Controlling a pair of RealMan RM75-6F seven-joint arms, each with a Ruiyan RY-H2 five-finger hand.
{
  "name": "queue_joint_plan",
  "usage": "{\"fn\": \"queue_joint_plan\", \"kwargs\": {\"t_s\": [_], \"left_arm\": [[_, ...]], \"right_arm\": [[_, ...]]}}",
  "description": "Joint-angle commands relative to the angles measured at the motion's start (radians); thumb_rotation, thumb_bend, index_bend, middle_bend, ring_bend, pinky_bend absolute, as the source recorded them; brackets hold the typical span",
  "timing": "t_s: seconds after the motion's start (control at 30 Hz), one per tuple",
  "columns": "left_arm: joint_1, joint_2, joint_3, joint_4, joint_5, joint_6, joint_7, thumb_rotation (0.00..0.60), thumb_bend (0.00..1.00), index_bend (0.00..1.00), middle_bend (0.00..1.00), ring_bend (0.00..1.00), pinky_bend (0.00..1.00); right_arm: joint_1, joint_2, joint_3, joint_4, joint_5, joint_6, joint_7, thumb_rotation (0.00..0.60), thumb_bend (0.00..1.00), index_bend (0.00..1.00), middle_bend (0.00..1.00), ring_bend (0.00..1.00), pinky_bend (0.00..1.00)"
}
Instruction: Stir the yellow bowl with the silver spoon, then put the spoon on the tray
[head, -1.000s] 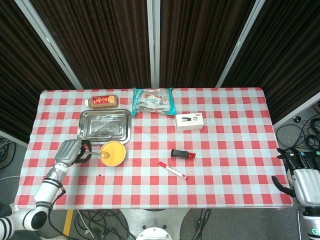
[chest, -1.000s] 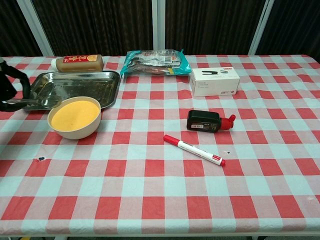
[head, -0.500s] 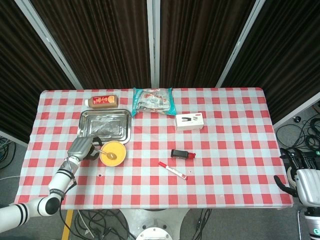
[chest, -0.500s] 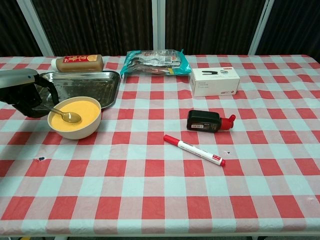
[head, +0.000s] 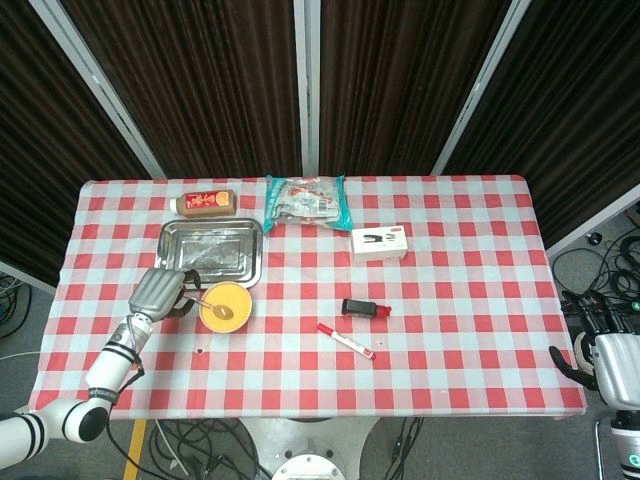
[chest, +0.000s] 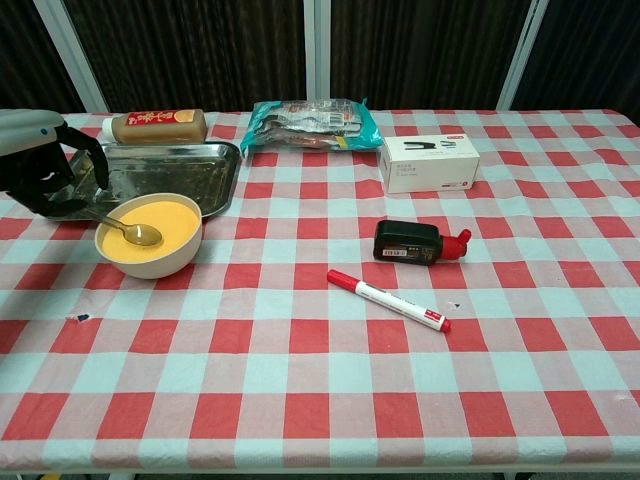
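The yellow bowl (chest: 150, 236) (head: 225, 305) stands on the checked cloth just in front of the steel tray (chest: 190, 170) (head: 212, 249). My left hand (chest: 40, 170) (head: 158, 292) is to the bowl's left and holds the handle of the silver spoon (chest: 128, 229) (head: 206, 301). The spoon's head lies inside the bowl, over its left part. My right hand (head: 612, 358) hangs off the table's right edge in the head view, holding nothing; its fingers are too small to read.
A brown sauce bottle (chest: 156, 126) lies behind the tray. A snack packet (chest: 312, 123), a white box (chest: 428, 163), a small black bottle with a red cap and a red marker (chest: 388, 299) lie across the middle of the table.
My left hand moved slightly right and brought the spoon's head further over the bowl. In the last half second the hand rose slightly with the spoon still in the bowl.
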Motion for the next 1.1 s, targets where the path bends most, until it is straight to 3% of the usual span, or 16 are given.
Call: {"fn": "queue_joint_plan", "kwargs": {"t_s": [0.03,0.47,1.1], "left_arm": [[-0.014,-0.017,0.021,0.024,0.012,0.003,0.055,0.6,0.38,0.51,0.99,0.95,1.0],[-0.029,-0.037,0.029,0.005,-0.03,0.025,0.199,0.6,0.36,0.55,1.0,0.96,1.0],[-0.051,-0.04,0.037,0.006,-0.097,-0.007,0.254,0.6,0.36,0.57,1.0,0.96,1.0]], "right_arm": [[0.0,0.015,0.013,-0.012,0.006,0.014,-0.005,0.6,0.21,0.13,0.32,0.1,0.21],[0.003,0.03,0.022,-0.034,0.016,0.009,-0.018,0.6,0.21,0.13,0.32,0.11,0.22],[-0.001,0.021,0.02,-0.029,0.03,0.003,-0.012,0.6,0.21,0.13,0.32,0.11,0.22]]}}
